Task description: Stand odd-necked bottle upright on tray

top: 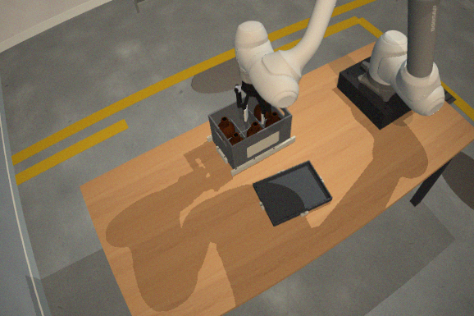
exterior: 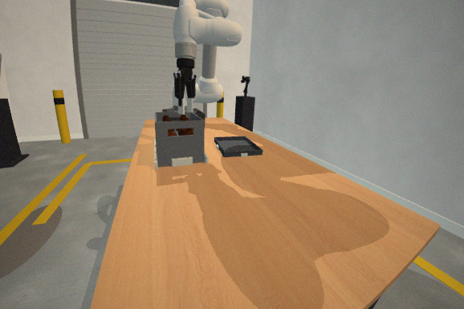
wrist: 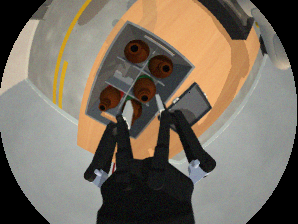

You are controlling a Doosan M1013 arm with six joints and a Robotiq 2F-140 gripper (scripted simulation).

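The grey crate [top: 239, 157] [exterior: 181, 149] [wrist: 172, 80] stands level on the table. Several brown bottles stand in it; in the wrist view, one bottle [wrist: 136, 51] is at the far end, another [wrist: 161, 66] beside it, one [wrist: 145, 90] near the middle, one [wrist: 110, 97] at the left, and one [wrist: 134, 111] partly hidden by the left finger. My gripper [top: 254, 119] [exterior: 185, 111] [wrist: 143, 102] points down at the crate's mouth, partly open, with nothing held. The fingertips are close to the middle bottle's neck; their exact height beside it is unclear. The dark tray [top: 303, 177] [exterior: 237, 146] [wrist: 190, 107] lies level and empty.
The crate's walls and inner dividers surround the bottles close to my fingers. Light locating strips [top: 262, 160] edge the crate's base. The arm's black base block [top: 379, 113] stands at the table's far end. The wooden table [top: 164, 190] carries crate and tray side by side.
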